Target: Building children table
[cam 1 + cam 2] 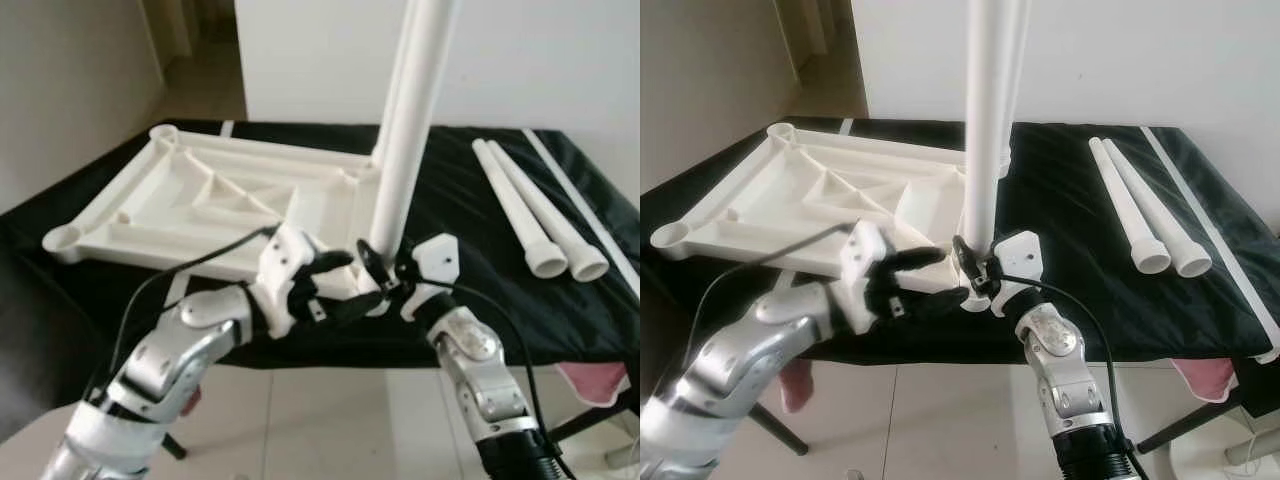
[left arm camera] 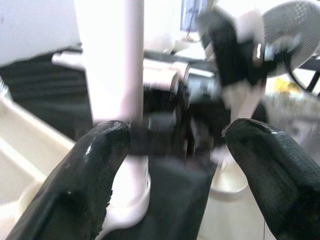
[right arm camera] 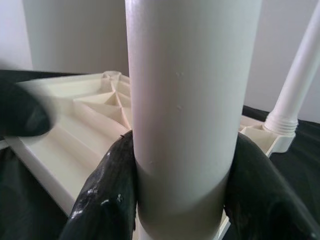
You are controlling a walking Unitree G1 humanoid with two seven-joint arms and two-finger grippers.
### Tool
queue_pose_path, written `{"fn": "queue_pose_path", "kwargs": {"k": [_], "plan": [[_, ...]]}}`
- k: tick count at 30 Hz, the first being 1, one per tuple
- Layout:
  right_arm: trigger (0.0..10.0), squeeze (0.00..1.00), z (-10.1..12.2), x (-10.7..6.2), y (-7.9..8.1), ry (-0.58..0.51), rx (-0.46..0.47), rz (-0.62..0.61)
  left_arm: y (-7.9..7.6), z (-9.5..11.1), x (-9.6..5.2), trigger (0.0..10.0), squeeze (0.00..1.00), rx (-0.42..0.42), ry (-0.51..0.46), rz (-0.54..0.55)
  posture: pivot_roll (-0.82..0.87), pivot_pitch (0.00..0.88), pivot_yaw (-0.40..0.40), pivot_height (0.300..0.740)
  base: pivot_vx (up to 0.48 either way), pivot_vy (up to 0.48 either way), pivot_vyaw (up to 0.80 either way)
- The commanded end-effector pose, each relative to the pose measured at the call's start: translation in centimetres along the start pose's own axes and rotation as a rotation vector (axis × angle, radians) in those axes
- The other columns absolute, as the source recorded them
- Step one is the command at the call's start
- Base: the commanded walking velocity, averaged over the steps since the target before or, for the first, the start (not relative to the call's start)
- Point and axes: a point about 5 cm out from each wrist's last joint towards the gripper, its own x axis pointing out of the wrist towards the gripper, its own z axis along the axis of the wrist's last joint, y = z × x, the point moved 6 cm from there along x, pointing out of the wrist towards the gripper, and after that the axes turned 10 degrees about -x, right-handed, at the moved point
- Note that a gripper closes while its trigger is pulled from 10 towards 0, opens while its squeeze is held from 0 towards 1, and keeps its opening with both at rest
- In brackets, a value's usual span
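Note:
The white table top (image 1: pixel 200 200) lies upside down on a black-covered table (image 1: pixel 560 310). My right gripper (image 1: pixel 375 270) is shut on a white table leg (image 1: pixel 405 150) and holds it upright at the top's near right corner. In the right wrist view its fingers (image 3: pixel 107 195) clasp the leg (image 3: pixel 190 100) on both sides. A second leg (image 3: pixel 295 95) stands in the far right corner socket. My left gripper (image 1: pixel 335 285) is open just left of the held leg's base, and its fingers (image 2: pixel 85 185) point at the leg (image 2: pixel 117 75) without touching it.
Two loose white legs (image 1: pixel 520 205) lie side by side on the cloth to the right, beside a long white strip (image 1: pixel 585 215). A pink item (image 1: pixel 600 385) hangs below the table's front right. Tiled floor (image 1: pixel 330 420) lies under the front edge.

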Motion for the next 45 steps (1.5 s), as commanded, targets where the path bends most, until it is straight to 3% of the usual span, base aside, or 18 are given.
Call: {"fn": "queue_pose_path", "kwargs": {"k": [1,7,14,24,30,36,37,38,45], "plan": [[10.0,0.0,-2.0,-0.6,1.2,0.078,0.032,0.049,-0.3,0.0,-0.1,10.0,0.0,-0.008,0.007,-0.033,0.01,0.035,-0.009,0.74,0.0,0.0,0.0],[10.0,0.0,-2.0,-0.6,1.1,0.076,0.024,0.061,-0.5,-0.2,0.0,10.0,0.0,-0.008,0.023,-0.056,0.0,0.03,0.003,0.74,0.0,0.0,0.0],[10.0,0.0,-2.3,-0.3,-0.7,0.096,0.134,-0.025,-0.3,0.2,0.4,10.0,0.0,0.001,0.014,-0.056,-0.01,0.019,0.004,0.74,0.0,0.0,0.0],[10.0,0.0,-3.1,-0.1,-0.8,0.147,0.2,-0.033,-0.1,0.4,0.2,10.0,0.0,0.006,0.006,-0.041,0.01,0.021,-0.008,0.74,0.0,0.0,0.0],[10.0,0.0,-3.3,-0.3,-1.1,0.155,0.18,-0.059,-0.2,0.4,0.0,10.0,0.0,-0.004,0.006,-0.033,0.01,0.031,-0.017,0.74,0.0,0.0,0.0],[10.0,0.0,-3.3,-0.6,-2.9,0.169,0.16,-0.246,-0.3,0.2,0.0,10.0,0.0,-0.012,0.004,-0.029,0.01,0.033,-0.023,0.74,0.0,0.0,0.0],[10.0,0.0,-3.7,-1.0,-4.1,0.193,0.165,-0.375,-0.4,0.2,0.1,10.0,0.0,-0.014,0.002,-0.032,0.01,0.029,-0.028,0.74,0.0,0.0,0.0],[10.0,0.0,-3.7,-1.0,-4.1,0.193,0.165,-0.375,-0.4,0.2,0.1,10.0,0.0,-0.014,0.002,-0.032,0.01,0.029,-0.028,0.74,0.0,0.0,0.0],[10.0,0.0,-5.7,-3.6,-6.7,0.32,0.132,-0.704,-0.7,0.4,0.3,10.0,0.0,-0.017,-0.008,-0.043,0.01,0.011,-0.033,0.74,0.0,0.0,0.0]]}}
